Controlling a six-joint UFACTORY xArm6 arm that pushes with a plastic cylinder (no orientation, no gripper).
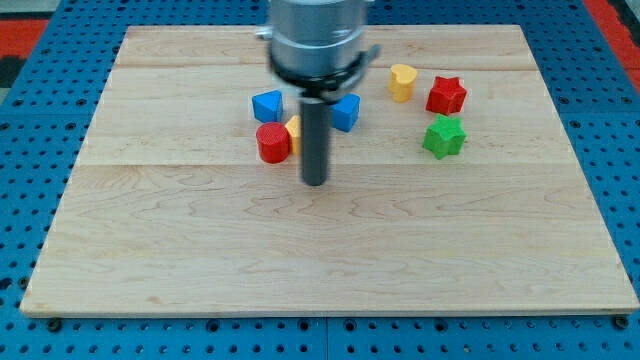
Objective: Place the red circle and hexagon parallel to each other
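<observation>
Camera view, single frame.

Item 1: pale wooden plank worktop (330, 260), set on a blue perforated base (40, 90) that shows on all sides.

Item 2: arm, grey cylindrical housing (318, 35) at the view's top centre, ending in a straight dark rod. No claw is fitted, so there is no open or closed state to record. My tip (315, 183) stands on the worktop just below the central cluster of blocks.

Item 3: red circle, a short red cylindrical plastic block (272, 143). It lies left of centre, just beside the rod on the view's left and slightly above my tip. Contact with the rod cannot be made out.

Item 4: yellow-orange block (294, 130), shape not determinable, largely hidden by the rod. It touches the red circle on that block's right. Whether this is the hexagon named in the task cannot be told.

Item 5: blue block, angular, left of the rod (267, 105), just above the red circle.

Item 6: blue block, angular, right of the rod (346, 112), partly covered by it.

Item 7: yellow heart-shaped block (402, 82), toward the view's upper right, apart from the cluster.

Item 8: red star-shaped block (446, 95), just right of the yellow heart-shaped block.

Item 9: green star-shaped block (443, 136), directly below the red star-shaped block, near it but apart.
</observation>
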